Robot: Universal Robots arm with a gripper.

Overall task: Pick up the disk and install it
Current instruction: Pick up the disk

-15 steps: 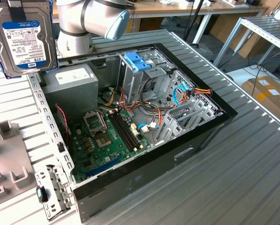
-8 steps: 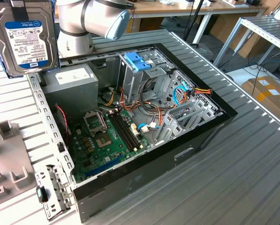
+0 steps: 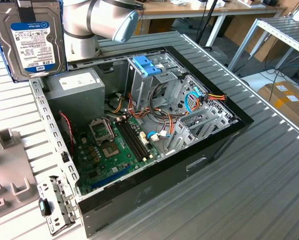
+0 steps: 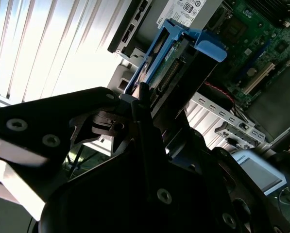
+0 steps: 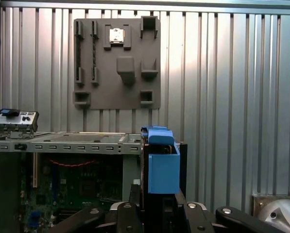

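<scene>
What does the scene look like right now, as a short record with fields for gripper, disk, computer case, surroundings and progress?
gripper: the gripper is shut on the disk
disk: the disk is lifted at the exterior view's upper left, label facing that camera, with a blue bracket around it
case: the computer case is open, motherboard exposed
surroundings: a grey tray lies beside the case on the exterior view's left
progress: disk picked up, not yet installed

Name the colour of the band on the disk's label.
Blue; the disk shows best in the exterior view.
</scene>
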